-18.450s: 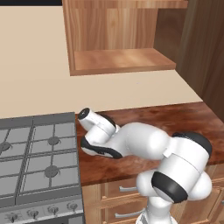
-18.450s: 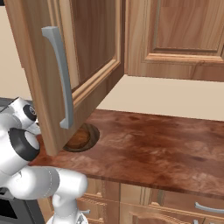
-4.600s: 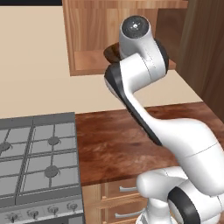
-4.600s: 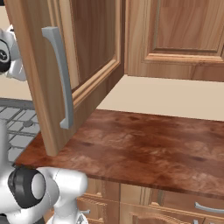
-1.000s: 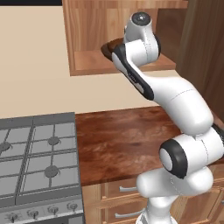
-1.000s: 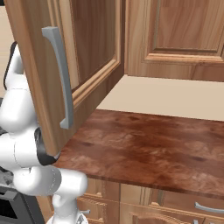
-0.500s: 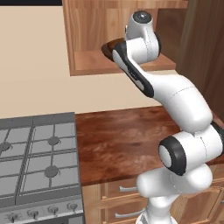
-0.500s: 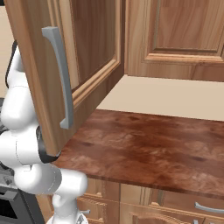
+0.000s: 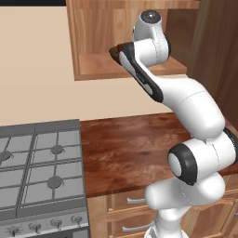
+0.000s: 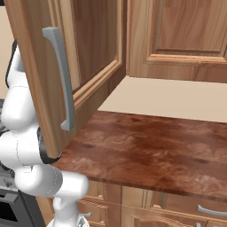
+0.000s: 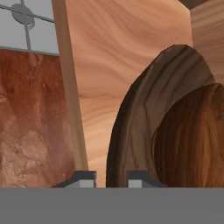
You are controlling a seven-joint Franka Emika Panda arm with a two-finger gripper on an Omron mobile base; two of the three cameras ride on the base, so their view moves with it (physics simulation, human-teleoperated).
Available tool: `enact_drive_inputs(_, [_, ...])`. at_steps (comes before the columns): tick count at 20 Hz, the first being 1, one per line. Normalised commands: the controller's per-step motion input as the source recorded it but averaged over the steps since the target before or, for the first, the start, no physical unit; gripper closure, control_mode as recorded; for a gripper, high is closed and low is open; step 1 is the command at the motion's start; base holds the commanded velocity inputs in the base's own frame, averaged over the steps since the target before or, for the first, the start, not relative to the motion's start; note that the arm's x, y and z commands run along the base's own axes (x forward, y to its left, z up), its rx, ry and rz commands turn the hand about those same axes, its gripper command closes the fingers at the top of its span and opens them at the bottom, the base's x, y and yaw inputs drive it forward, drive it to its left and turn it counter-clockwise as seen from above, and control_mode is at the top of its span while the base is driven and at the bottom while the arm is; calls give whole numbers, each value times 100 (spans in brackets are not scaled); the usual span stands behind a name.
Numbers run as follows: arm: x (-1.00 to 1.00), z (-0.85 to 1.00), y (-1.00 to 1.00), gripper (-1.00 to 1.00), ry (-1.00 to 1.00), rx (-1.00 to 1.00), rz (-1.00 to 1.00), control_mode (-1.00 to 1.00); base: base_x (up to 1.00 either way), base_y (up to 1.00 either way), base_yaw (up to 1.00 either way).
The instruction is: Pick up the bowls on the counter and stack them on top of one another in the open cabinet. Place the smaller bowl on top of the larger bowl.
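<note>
Stove (image 9: pixel 39 172): a grey gas hob was seen at the far left of the left base view, beside the counter and well clear of the work.
Counter (image 9: pixel 135 148): the reddish-brown worktop was seen bare of bowls in both base views; the pick-ups were judged done.
Cabinet (image 9: pixel 100 65): the light-brown wall cabinet stood open, its shelf at the height of the raised hand; its door (image 10: pixel 48 75) swung out toward the right base camera.
Larger bowl (image 11: pixel 144 118): the wide dark-brown bowl was seen in the hand view against the pale shelf, close in front of the fingertips; a dark rim edge (image 9: pixel 115 50) also showed at the shelf in the left base view.
Smaller bowl (image 11: pixel 192 140): the reddish-brown bowl was seen inside the larger one, so the stack was judged to be in place.
Gripper (image 11: pixel 109 178): two tips were seen low in the hand view with a narrow gap between them and nothing visibly pinched; whether the jaws were fully released could not be told.
Step in hand: letting go of the larger bowl was judged to be under way.
How to do it well: the jaws should be parted fully before any retreat, and the hand drawn straight back out of the cabinet, so that neither rim is caught and the stack is not dragged toward the shelf edge.
</note>
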Motion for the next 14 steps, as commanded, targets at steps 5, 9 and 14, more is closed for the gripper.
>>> enact_drive_inputs(5, [6,-8,0,-100,0,0,0,-100,0,0,0])
enact_drive_inputs(9, [2,-2,0,-100,0,0,0,-100,0,0,0])
enact_drive_inputs(14, [-2,20,0,-100,0,0,0,-100,0,0,0])
